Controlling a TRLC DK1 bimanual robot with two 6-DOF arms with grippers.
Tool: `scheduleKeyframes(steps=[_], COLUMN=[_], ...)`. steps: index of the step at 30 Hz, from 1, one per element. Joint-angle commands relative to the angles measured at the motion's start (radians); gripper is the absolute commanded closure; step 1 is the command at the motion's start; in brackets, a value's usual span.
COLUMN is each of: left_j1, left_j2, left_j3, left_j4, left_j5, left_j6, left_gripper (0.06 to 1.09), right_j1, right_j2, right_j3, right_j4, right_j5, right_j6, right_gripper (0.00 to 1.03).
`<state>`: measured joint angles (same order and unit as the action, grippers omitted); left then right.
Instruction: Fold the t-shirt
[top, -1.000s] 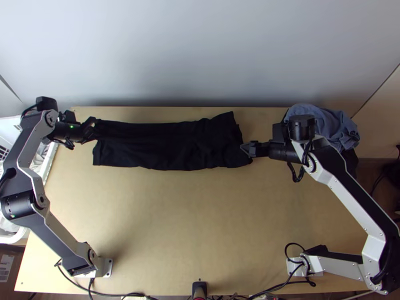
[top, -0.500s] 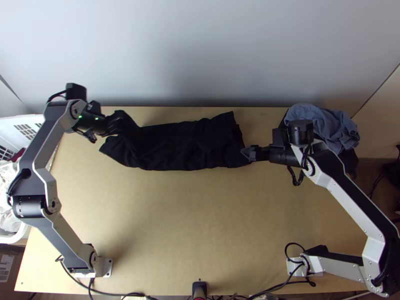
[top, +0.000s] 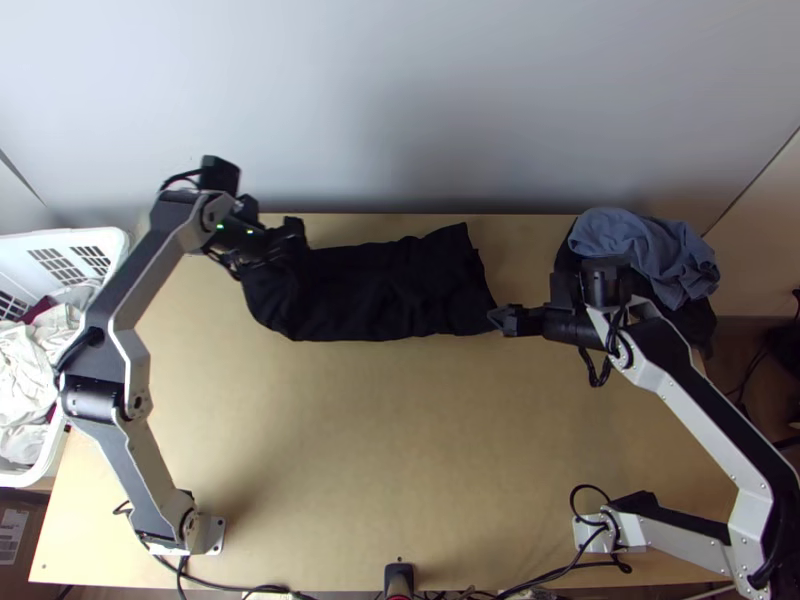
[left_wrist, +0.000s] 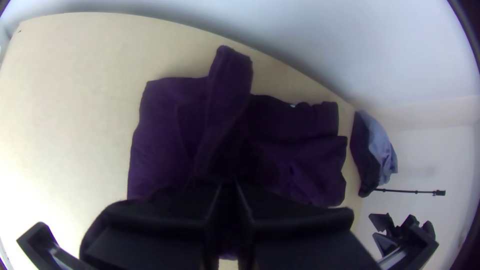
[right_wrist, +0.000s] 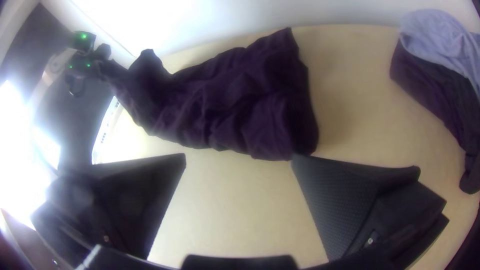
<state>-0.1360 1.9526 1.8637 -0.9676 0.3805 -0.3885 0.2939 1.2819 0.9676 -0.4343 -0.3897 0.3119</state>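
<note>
The t-shirt (top: 385, 290), black in the top view and purple in the wrist views, lies along the far side of the surface (top: 380, 440), near the wall (top: 400, 100). It makes a wide strip with wrinkles across it. Its left end is bunched and raised at the left gripper (top: 288, 238), and in the left wrist view a narrow fold sticks out from it toward the wall. That gripper's fingers (left_wrist: 165, 215) are nearly together, pinching a piece of the t-shirt.

The right gripper (top: 497, 317) is at the t-shirt's right end, by its near corner. Its fingers (right_wrist: 340, 200) are spread wide, with bare surface showing between them; whether a tip touches the t-shirt, I cannot tell.

At the far right corner, a blue cloth (top: 640, 240) lies heaped over a dark cloth (top: 695, 320), well apart from the t-shirt. Beside the surface on the left is a white basket (top: 112, 238) holding pale cloths (top: 25, 370) and something dark red. Black cables (top: 225, 588) run along the near edge.
</note>
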Motion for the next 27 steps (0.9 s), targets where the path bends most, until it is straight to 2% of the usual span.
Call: scheduleKeyframes(steps=[1,5,9,21,27], left_j1=[-0.07,-0.116,-0.165,-0.275,-0.341], left_j2=[0.051,0.083,0.129,0.264,0.278], left_j3=[0.058,0.104,0.178,0.382,0.405], left_j4=[0.0,0.001,0.001,0.006,0.075], left_j5=[-0.02,-0.026,-0.072,-0.074,-0.074], left_j6=[-0.029,-0.062,-0.079,-0.165,-0.199], left_gripper=[1.05,1.05,1.05,1.05,1.05], right_j1=[-0.013,-0.021,-0.029,-0.055,-0.062], right_j2=[-0.039,-0.061,-0.073,-0.098,-0.105], right_j3=[-0.056,-0.078,-0.107,-0.175,-0.187], right_j4=[0.028,0.034,0.052,0.105,0.108], right_j5=[0.0,0.0,0.0,0.0,-0.001], right_j6=[0.009,0.009,0.009,0.018,0.018], right_gripper=[0.04,0.04,0.04,0.04,0.04])
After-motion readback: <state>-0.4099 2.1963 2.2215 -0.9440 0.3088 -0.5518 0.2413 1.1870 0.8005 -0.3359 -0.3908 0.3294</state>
